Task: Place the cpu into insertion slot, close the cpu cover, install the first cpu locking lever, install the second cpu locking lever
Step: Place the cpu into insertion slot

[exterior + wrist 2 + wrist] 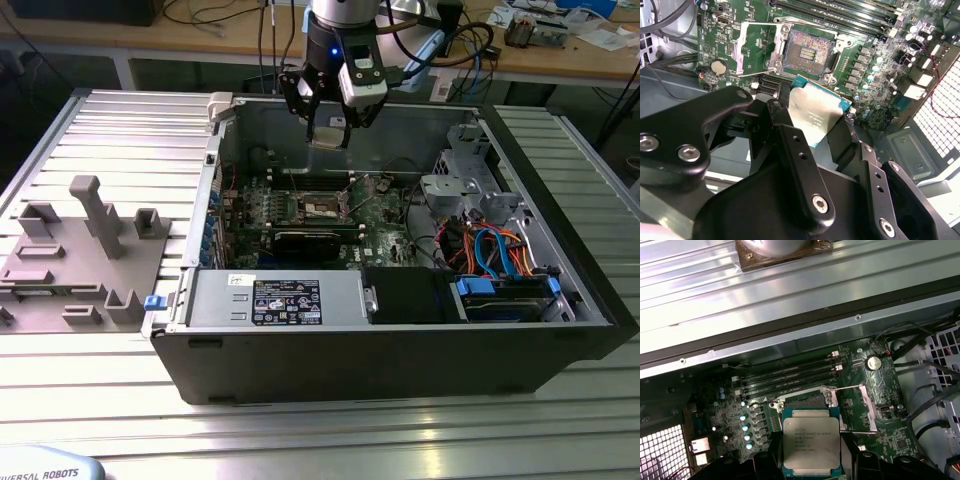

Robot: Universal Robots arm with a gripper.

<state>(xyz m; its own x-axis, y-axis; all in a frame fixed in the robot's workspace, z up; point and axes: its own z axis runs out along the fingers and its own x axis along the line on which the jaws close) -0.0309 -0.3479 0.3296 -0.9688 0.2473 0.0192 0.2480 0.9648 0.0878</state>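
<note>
- End effector [330, 128] sits upper middle of the exterior view, hanging over the back part of the open computer case [400, 350]. It is clenched on the cpu [329, 136].
- In both wrist views the black fingers [785, 131] pinch the cpu [816, 112] by two opposite edges. That leaves the metal top and the underside clear, probably so the chip can go down flat with nothing between it and the socket.
- The cpu [811, 442] is held level but slightly turned against the board, metal top towards the first wrist camera. It is up in the air, apart from everything below.
- The insertion slot [807, 50] is bare, with its contact field exposed. In the first wrist view its rim [805, 401] peeks out just beyond the chip's far edge, so the chip hangs nearly over it but is not seated.
- The cpu cover [741, 50] is swung open on its hinge and lies back beside the slot, which leaves the way down free.
- A coin cell [719, 66] sits past the cover, and long memory slots [790, 375] run alongside the socket.
- In the exterior view the slot [322, 207] shows mid-frame on the green board, well below the chip.
- The case rests on a ribbed metal bench [300, 430]. A grey fixture tray [80, 250] stands at the exterior view's left.
- Judgement: placing is under way, and the cover and levers are not yet dealt with.
</note>
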